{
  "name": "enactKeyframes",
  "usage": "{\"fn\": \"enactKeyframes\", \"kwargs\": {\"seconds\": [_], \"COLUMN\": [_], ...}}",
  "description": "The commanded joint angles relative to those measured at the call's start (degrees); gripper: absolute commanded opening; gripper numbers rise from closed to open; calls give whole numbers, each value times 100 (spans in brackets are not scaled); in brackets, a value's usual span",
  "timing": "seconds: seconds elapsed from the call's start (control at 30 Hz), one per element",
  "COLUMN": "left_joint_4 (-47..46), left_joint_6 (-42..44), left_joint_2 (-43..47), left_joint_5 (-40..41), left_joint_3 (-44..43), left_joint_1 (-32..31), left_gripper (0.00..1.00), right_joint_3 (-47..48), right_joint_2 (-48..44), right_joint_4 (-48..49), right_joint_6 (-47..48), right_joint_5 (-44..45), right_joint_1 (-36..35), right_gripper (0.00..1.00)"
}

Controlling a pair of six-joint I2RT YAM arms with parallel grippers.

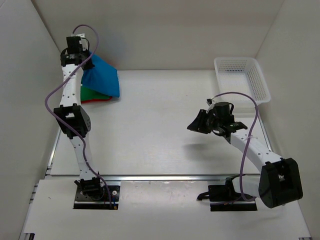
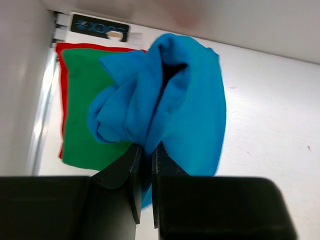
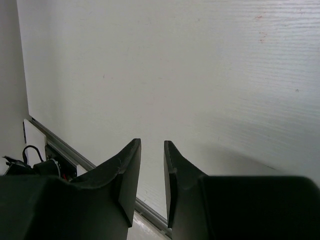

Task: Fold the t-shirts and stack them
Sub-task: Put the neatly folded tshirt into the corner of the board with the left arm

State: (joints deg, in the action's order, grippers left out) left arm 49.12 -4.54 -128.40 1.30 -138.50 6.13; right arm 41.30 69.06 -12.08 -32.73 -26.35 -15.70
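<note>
The bright blue t-shirt point(image 1: 103, 76) hangs bunched from my left gripper point(image 1: 88, 63) at the back left corner. In the left wrist view the jaws point(image 2: 148, 148) are shut on a fold of the blue cloth point(image 2: 175, 100). Below it the green t-shirt point(image 2: 80, 100) lies flat and folded, with the red t-shirt showing only as an edge point(image 2: 61, 100) around it. Green point(image 1: 89, 93) and red point(image 1: 98, 100) also peek out under the blue cloth in the top view. My right gripper point(image 1: 193, 126) hovers over bare table at the right, empty, its jaws point(image 3: 152, 144) a narrow gap apart.
A white plastic mesh basket point(image 1: 260, 80) stands at the back right against the wall. White walls close in on the left, back and right. A metal rail point(image 1: 150, 177) runs along the table's near edge.
</note>
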Motion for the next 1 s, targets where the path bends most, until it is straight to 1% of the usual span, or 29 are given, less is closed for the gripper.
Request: {"fn": "enactKeyframes", "kwargs": {"seconds": [0.0,0.13,0.23,0.47,0.57,0.67,0.7,0.73,0.77,0.8,0.83,0.9,0.93,0.97], "left_joint_4": [-438,-491,-518,-597,-519,-483,-457,-430,-378,-351,-351,-368,-368,-360], "left_joint_6": [-30,-21,5,-126,-240,-319,-407,-495,-522,-609,-653,-741,-794,-812], "left_joint_2": [271,105,-18,-238,-449,-563,-555,-563,-555,-476,-389,-187,-20,155], "left_joint_5": [-252,-464,-376,-455,-350,-323,-280,-149,113,212,239,-50,-347,-585], "left_joint_3": [-240,-336,-327,-230,-362,-432,-450,-511,-503,-529,-425,-258,-144,-82], "left_joint_1": [195,371,468,872,1021,1118,1118,1162,1154,1145,1171,1241,1250,1128], "left_gripper": [0,0,0,0,0,0,2,12,85,99,99,98,99,99], "right_joint_3": [71,194,308,537,625,608,581,564,546,529,494,519,502,476], "right_joint_2": [134,354,556,899,1048,1075,1083,1049,1040,1048,1057,952,908,864], "right_joint_4": [30,48,48,13,21,64,65,100,118,126,118,57,-5,3], "right_joint_6": [92,109,57,118,109,153,153,153,144,153,153,170,162,205], "right_joint_5": [-116,-116,-81,-143,-169,-230,-230,-239,-222,-230,-222,-169,-108,-99], "right_joint_1": [-90,-187,-266,-398,-434,-442,-425,-433,-407,-425,-399,-416,-425,-416], "right_gripper": [23,23,23,21,24,23,24,24,24,23,24,24,24,24]}}
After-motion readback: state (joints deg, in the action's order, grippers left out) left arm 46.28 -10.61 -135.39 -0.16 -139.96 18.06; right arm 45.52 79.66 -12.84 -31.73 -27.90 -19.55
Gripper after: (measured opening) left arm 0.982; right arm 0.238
